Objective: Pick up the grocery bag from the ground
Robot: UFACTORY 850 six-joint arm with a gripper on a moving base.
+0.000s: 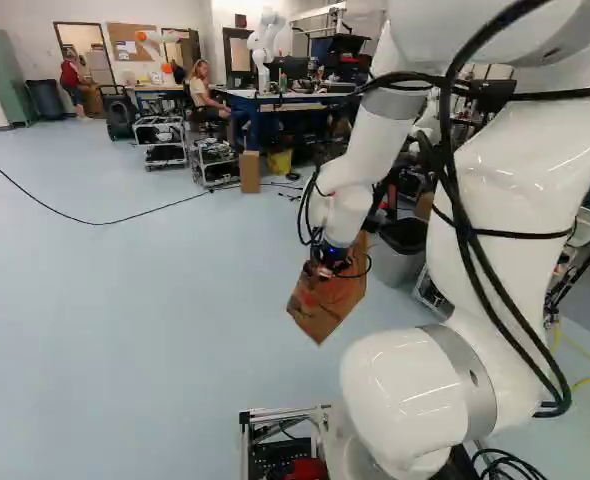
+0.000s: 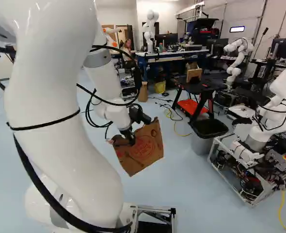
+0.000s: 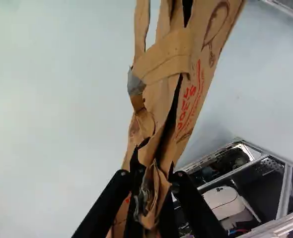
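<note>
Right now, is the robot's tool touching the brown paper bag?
Touching. The wrist view shows it: the tool has crumpled paper of the bag squeezed between its two fingers.

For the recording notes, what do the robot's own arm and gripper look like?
The arm is glossy white, with thick rounded links and grey bands at some joints. Black cables run loosely along its outside, with thin dark straps around the links. A small blue light shows near the wrist. The gripper is black, with two slim, tapering fingers.
</note>
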